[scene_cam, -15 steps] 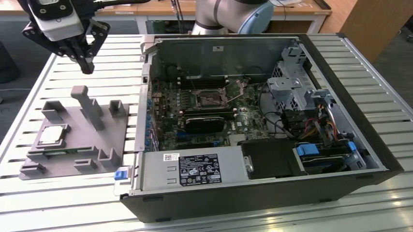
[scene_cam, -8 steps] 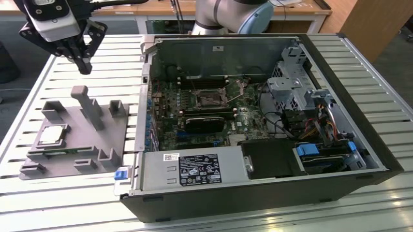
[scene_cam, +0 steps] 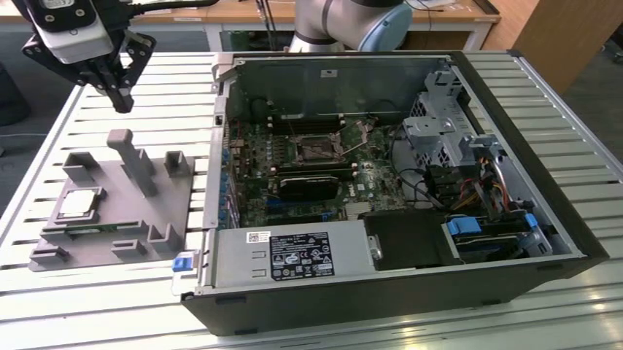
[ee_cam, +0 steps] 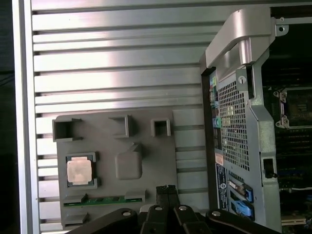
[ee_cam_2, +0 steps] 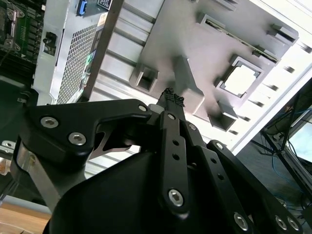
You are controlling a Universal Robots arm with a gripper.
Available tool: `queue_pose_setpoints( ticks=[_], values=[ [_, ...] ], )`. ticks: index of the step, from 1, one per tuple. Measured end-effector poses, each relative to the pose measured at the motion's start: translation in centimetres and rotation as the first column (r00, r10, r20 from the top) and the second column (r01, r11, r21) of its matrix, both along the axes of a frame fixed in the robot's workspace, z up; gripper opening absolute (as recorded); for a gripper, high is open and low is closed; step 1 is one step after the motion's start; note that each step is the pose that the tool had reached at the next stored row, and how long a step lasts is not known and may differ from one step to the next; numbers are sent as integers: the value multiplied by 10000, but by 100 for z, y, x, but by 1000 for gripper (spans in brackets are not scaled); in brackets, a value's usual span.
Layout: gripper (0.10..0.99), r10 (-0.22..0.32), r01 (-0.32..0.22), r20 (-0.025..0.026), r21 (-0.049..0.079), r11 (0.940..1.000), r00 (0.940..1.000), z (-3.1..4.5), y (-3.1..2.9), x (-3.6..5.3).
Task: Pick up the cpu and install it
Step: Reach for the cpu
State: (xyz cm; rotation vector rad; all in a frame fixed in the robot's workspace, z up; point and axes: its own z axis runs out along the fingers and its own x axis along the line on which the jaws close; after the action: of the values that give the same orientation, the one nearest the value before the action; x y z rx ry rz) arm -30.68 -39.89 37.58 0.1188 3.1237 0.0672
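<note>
The cpu (scene_cam: 78,204) (ee_cam: 79,171) (ee_cam_2: 241,80), a small square chip with a shiny metal top, lies flat in a recess of the grey holder block (scene_cam: 146,211) (ee_cam: 146,146) on the slatted table. In the exterior view my gripper (scene_cam: 122,104) hangs high above the table, beyond the block's far end and well clear of the chip. Its fingertips (ee_cam: 167,191) (ee_cam_2: 170,97) are pressed together with nothing between them. The black motherboard socket (scene_cam: 316,151) (ee_cam: 295,108) sits inside the opened computer case, and its metal frame is visible.
The open computer case (scene_cam: 389,292) lies on its side on the exterior view's right, its side wall (ee_cam: 239,122) close beside the holder block. A green memory stick (scene_cam: 93,232) (ee_cam: 105,200) rests in a slot of the block. A tall grey post (scene_cam: 131,160) rises from the block.
</note>
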Motion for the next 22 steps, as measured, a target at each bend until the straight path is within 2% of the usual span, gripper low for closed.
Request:
queue_pose_setpoints(
  ticks=[8,22],
  values=[
    [106,0,0,-7,-1,10000,10000,-5,0,-83],
    [106,0,0,-19,-1,10000,10000,-15,0,-297]
  ],
)
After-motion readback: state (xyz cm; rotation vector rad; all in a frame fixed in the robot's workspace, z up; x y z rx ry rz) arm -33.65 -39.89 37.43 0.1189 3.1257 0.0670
